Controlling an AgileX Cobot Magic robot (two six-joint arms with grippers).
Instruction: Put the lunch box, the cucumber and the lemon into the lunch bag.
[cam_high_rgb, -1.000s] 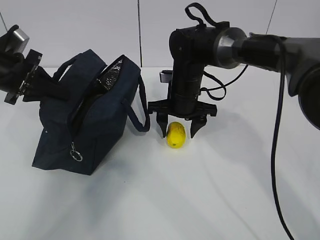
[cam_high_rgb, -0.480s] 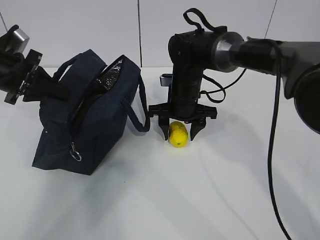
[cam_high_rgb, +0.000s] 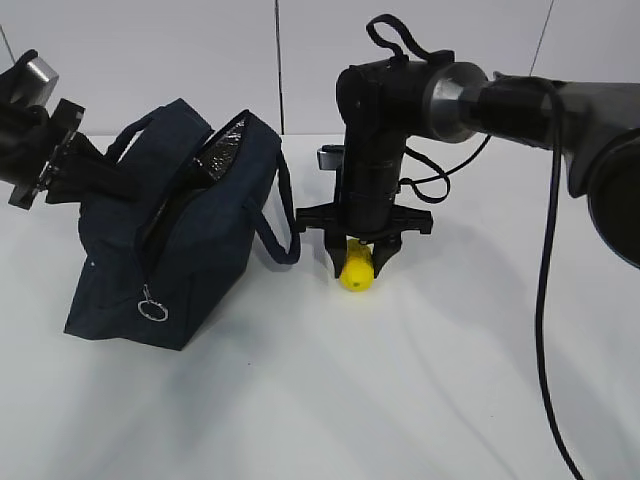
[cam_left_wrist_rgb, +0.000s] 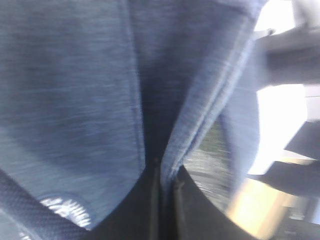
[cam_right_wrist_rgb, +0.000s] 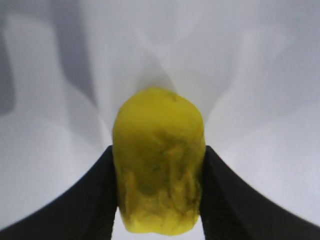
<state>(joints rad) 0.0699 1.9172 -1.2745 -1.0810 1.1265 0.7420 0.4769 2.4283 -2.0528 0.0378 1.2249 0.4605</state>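
**Lemon pinched on the worktop, bag held open**

White worktop (cam_high_rgb: 300, 400) under a pale panelled wall is what I have in the exterior view; the bag (cam_high_rgb: 180, 250) sits left of centre, tipped so its top faces up and to the right, its zipper parted and silver lining showing in the mouth; a metal ring pull (cam_high_rgb: 152, 309) hangs low on its near face. My left end effector (cam_high_rgb: 62, 165) is at the bag's upper left, by a handle (cam_high_rgb: 130, 140); the left wrist view is filled with blurred navy fabric (cam_left_wrist_rgb: 75, 100) running down between two dark fingers (cam_left_wrist_rgb: 135, 215), so I read it as clamped on the bag. My right end effector (cam_high_rgb: 359, 262) points straight down just right of the bag; its fingers (cam_right_wrist_rgb: 75, 205) press both sides of the lemon (cam_high_rgb: 356, 270), which the right wrist view shows filling the gap between them (cam_right_wrist_rgb: 159, 160); the lemon's lower end looks to touch the worktop, though I cannot be sure. I can see neither box nor cucumber from any camera.
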